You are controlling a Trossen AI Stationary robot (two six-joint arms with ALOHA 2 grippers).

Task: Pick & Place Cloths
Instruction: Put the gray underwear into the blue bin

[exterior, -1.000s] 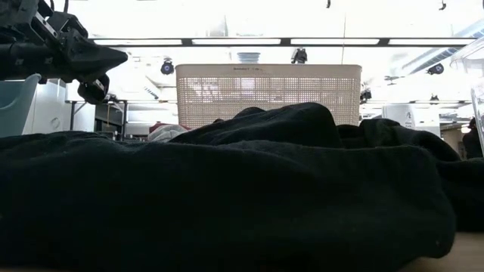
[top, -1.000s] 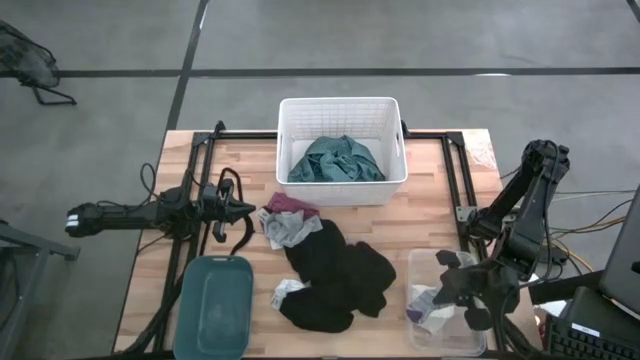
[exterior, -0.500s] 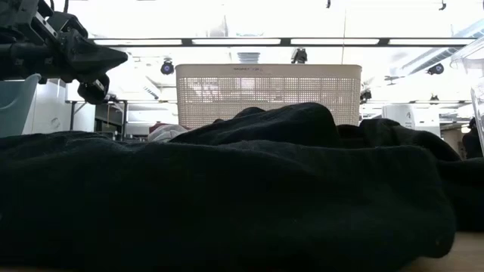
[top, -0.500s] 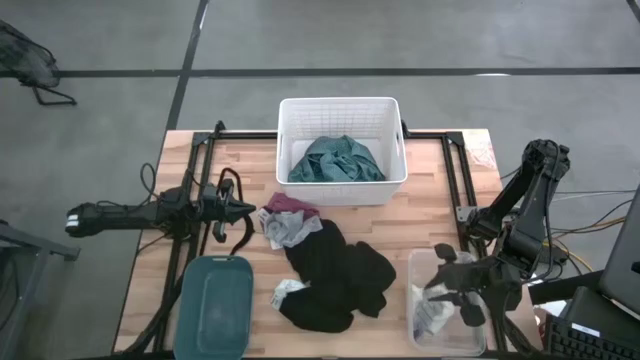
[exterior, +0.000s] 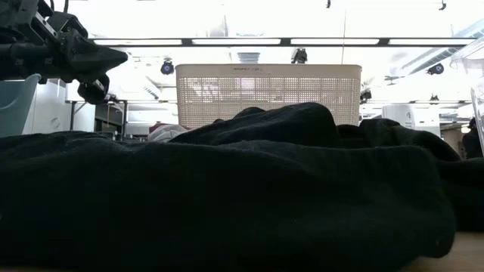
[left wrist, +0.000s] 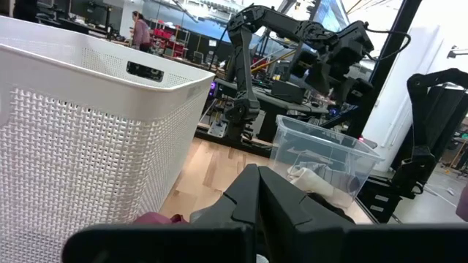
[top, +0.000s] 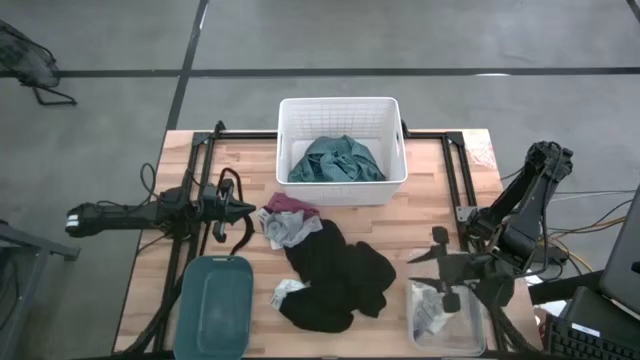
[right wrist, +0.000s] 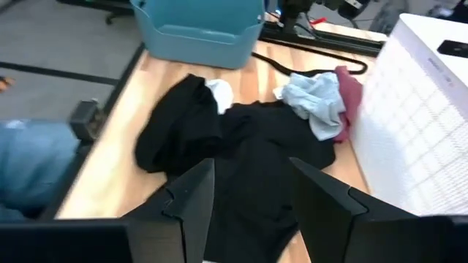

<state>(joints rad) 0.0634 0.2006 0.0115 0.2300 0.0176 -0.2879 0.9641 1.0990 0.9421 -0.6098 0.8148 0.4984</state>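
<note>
Right gripper (top: 437, 262), fingers spread and empty, hovers at four o'clock, facing the black garment (top: 335, 275), presumably next.

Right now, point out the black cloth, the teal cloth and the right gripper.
black cloth (top: 335, 275), high view, middle of the fabric.
teal cloth (top: 336, 160), high view, centre of the bundle inside the white basket (top: 340, 104).
right gripper (top: 437, 257), high view, between its fingertips.

Since a second ago the right gripper (top: 441, 262), fingers spread and empty, lifts out of the clear plastic bin (top: 470, 338) and swings toward the black cloth (top: 335, 275), leaving a pale cloth (top: 430, 310) inside.
</note>
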